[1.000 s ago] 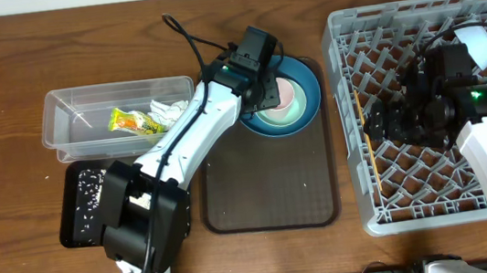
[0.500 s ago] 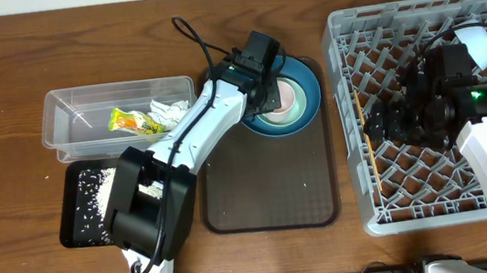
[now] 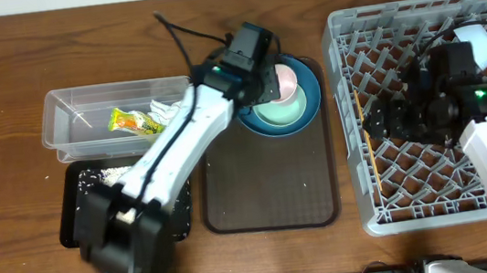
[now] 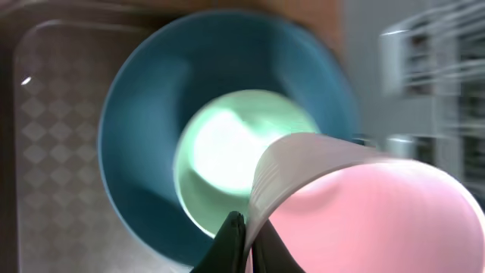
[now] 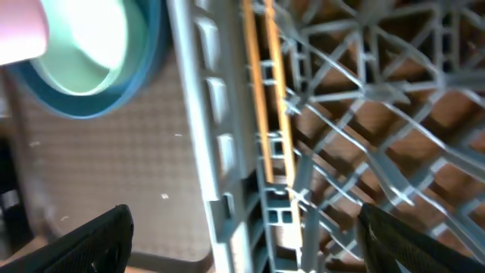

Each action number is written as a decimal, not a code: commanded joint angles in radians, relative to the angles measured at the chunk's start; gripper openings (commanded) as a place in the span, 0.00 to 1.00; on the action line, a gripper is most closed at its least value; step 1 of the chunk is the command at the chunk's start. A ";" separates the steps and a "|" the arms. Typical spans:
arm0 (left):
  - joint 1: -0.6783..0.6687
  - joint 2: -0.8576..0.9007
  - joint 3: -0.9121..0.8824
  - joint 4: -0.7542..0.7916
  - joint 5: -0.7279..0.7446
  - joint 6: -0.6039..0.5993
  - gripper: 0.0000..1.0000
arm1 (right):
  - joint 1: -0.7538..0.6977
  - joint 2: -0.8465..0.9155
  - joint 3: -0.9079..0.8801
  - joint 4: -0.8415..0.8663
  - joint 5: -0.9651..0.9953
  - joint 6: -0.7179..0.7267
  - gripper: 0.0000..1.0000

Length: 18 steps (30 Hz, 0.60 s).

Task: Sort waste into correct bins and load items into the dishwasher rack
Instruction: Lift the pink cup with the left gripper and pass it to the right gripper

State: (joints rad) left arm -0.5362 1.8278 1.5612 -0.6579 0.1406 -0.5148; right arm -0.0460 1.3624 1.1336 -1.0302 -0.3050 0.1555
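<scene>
**Between left gripper (image 4: 246, 231) jaws: pink cup (image 4: 364, 212) rim, clamped**

Left wrist view, heavy motion blur. Jaws clenched on the cup's rim, apparently one finger on either side of the wall. Cup body off to the right of the jaws, tilted. Just ahead of the fingertips: mint-green bowl (image 4: 227, 152), sitting centred in the dark blue plate (image 4: 140, 136). Cup clear of the bowl or touching it: cannot tell. Left of the jaws, under the plate: dark brown serving tray (image 4: 45, 152).

Overhead, well behind the left jaws: clear tub (image 3: 70, 147), with snack wrapper (image 3: 134, 121) and napkin (image 3: 167, 107) inside, side by side. Just beside the tub: black tray (image 3: 68, 207), rice grains (image 3: 92, 177) scattered in it.

Right gripper (image 5: 244, 216): jaws spread wide, nothing between the fingers. Hovering over the left side of the dishwasher rack (image 5: 193, 106). Straight below the gap: the rack's side wall. Just inside that wall, ahead of the fingertips: two chopsticks (image 5: 258, 98), lying flat along it, side by side. Outside the wall, off to the left of the jaws: serving tray, plate and bowl. Behind the right jaws, in the rack's far corner: small pale bowl (image 3: 481, 40), partly hidden.
</scene>
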 commanded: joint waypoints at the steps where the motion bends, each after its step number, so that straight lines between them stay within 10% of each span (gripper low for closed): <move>1: 0.034 -0.106 0.001 -0.026 0.165 0.026 0.06 | -0.040 -0.052 0.049 -0.002 -0.248 -0.163 0.92; 12: 0.194 -0.254 0.001 -0.070 1.013 0.122 0.06 | -0.100 -0.138 0.049 -0.167 -1.014 -0.806 0.99; 18: 0.170 -0.253 0.001 -0.051 1.131 0.122 0.06 | -0.097 -0.141 0.049 -0.166 -1.204 -0.904 0.99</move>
State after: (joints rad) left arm -0.3511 1.5810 1.5612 -0.7128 1.1198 -0.4149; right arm -0.1402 1.2301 1.1641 -1.1961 -1.3102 -0.6220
